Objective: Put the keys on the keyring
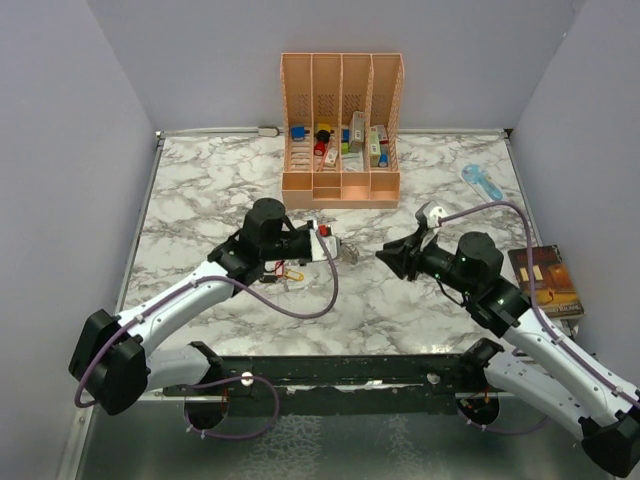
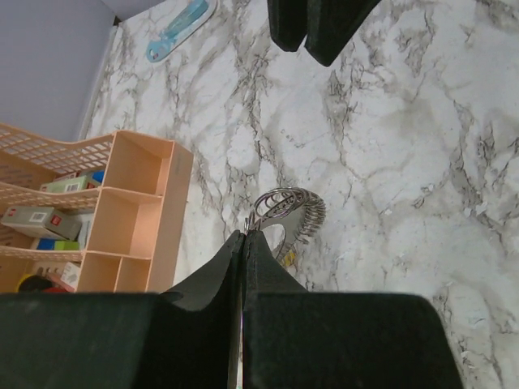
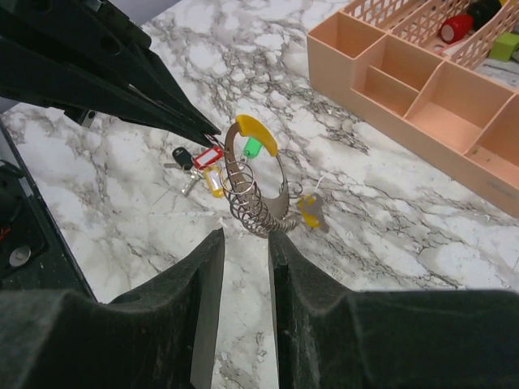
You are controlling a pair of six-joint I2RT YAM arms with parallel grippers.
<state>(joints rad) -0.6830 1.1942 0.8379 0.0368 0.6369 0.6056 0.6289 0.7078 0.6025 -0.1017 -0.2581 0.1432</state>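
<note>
Keyring is held in the air above mid-table, pinched by the left gripper, whose arm reaches in from the near left. The right gripper faces it just beside. The keys lie under the left arm on the marble table, between grey walls.

Left wrist view: the left fingers are pressed together on the keyring's edge.

Right wrist view: the right fingers are slightly parted and hold nothing, with the keyring just beyond them.

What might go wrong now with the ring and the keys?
The left end effector pinches the keyring only by its tips, so a nudge from the open right end effector might knock it loose. The keys lie on the table well below the ring, and reaching for them might bump it.
</note>
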